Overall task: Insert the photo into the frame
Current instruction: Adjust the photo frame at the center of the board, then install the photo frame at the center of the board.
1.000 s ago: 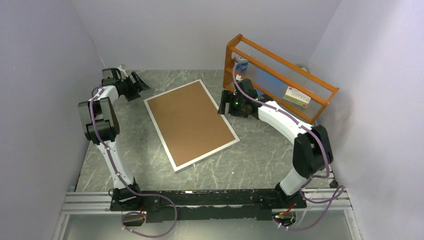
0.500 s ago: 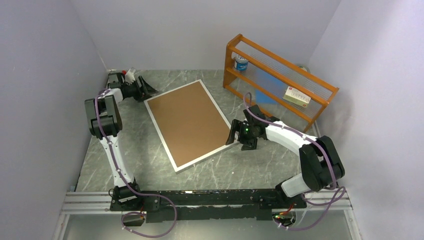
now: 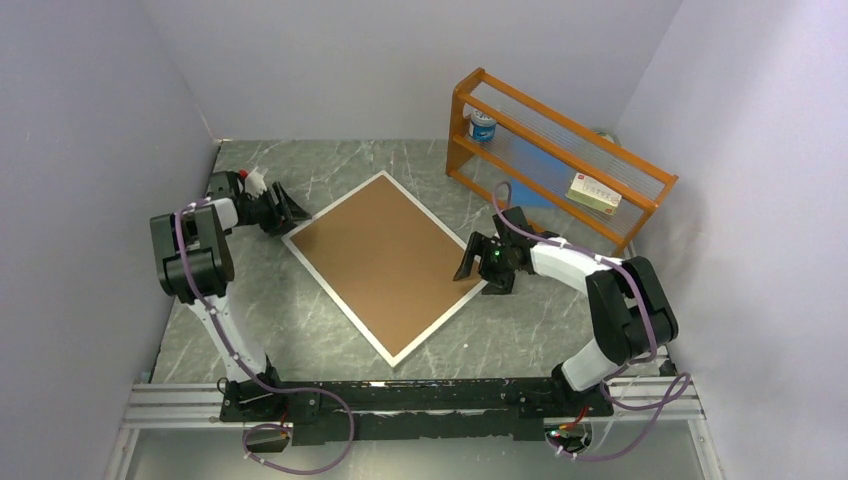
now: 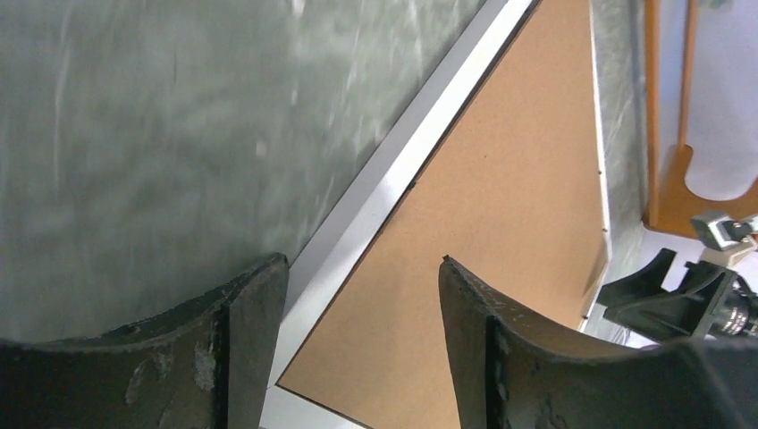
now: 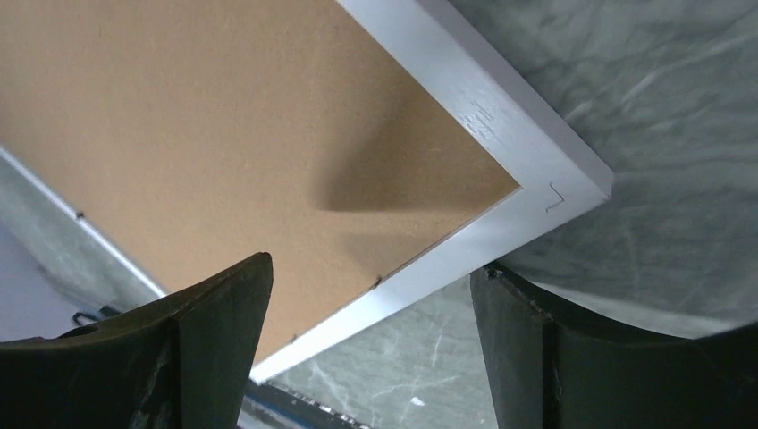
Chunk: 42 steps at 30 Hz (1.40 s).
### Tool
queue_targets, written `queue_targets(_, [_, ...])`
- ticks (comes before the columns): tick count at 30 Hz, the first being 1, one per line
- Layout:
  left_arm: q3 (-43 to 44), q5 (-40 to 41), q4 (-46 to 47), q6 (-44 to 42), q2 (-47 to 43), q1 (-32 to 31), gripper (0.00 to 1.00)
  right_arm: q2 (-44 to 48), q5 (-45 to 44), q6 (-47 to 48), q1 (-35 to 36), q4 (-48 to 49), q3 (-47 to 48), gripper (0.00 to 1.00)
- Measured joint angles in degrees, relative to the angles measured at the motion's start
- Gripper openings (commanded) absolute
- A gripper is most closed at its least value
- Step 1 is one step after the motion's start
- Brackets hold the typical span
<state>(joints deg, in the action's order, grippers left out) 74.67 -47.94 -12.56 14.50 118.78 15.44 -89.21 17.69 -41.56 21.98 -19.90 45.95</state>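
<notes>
While both arms have swung in over the last second, the frame (image 5: 487,107) has turned on the tabletop (image 3: 520,330). It now lies as a diamond with a corner toward each arm, where a second ago it lay less steeply turned. It is face down, and the brown board (image 3: 385,262) fills its opening.

The left end effector (image 3: 292,211) has come to the left corner. Its jaws are apart, with the white border between them in the wrist view, but I cannot tell whether either finger touches it. The right end effector (image 3: 478,277) has dropped from the right-hand edge to the right corner. Its jaws are wide apart with the corner just ahead of them, and they grip nothing.

The photo shows in no view, so I cannot tell whether it lies under the board or elsewhere. The turn looks like a step toward laying the frame sideways, giving each arm a corner to work from. If so, the frame is only being positioned, and the insertion itself cannot be confirmed.
</notes>
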Motion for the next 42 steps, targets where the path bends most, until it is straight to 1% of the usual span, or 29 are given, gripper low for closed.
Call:
queue_targets(2, [-5.35,2.75,0.42,0.39,-4.42,0.31,0.64,-0.61,-1.70,1.29,-0.44,-0.26,1.11,0.84])
queue_targets(5, [-10.88,7.58,-1.11,1.66,-9.60,0.09,0.62,-1.22,-4.48,3.41,-1.11,-0.11,2.25,0.84])
queue_targets(10, [-15.02,18.67,-7.23,4.28,-16.02,-3.80,0.57,-2.64,-7.63,6.91,-2.93,0.42,4.07,0.84])
queue_targets(13, [-17.77,23.67,-10.71,6.21,-19.50,-6.34,0.57,-3.78,-10.32,8.76,-3.89,0.61,5.46,0.83])
queue_targets(15, [-19.34,25.97,-13.14,6.95,-21.73,-7.78,0.59,-4.35,-12.02,9.57,-4.17,0.83,6.10,0.82])
queue_targets(20, [-22.95,29.62,-20.94,7.63,-28.46,-10.49,0.73,-4.81,-14.71,9.84,-4.04,1.07,6.82,0.83])
queue_targets(23, [-21.18,30.05,-23.30,6.88,-30.84,-10.99,0.75,-4.66,-15.30,9.44,-3.56,1.03,6.84,0.85])
queue_targets(27, [-13.99,31.39,-24.61,4.68,-29.66,-11.15,0.68,-2.80,-16.50,8.87,-3.39,0.39,6.78,0.85])
queue_targets(30, [-9.20,32.72,-23.96,2.99,-26.47,-11.13,0.64,0.02,-17.03,8.33,-3.30,0.42,5.95,0.85])
queue_targets(34, [-7.45,32.89,-23.50,1.88,-21.57,-11.13,0.63,3.39,-17.22,7.19,-3.30,0.37,3.26,0.84])
queue_targets(37, [-7.21,31.36,-23.12,1.22,-17.51,-11.13,0.62,4.72,-17.11,6.32,-3.30,0.02,0.90,0.84])
queue_targets(42, [-7.15,27.82,-22.18,1.01,-14.78,-11.15,0.59,5.33,-16.22,4.96,-3.30,-1.09,-2.16,0.83])
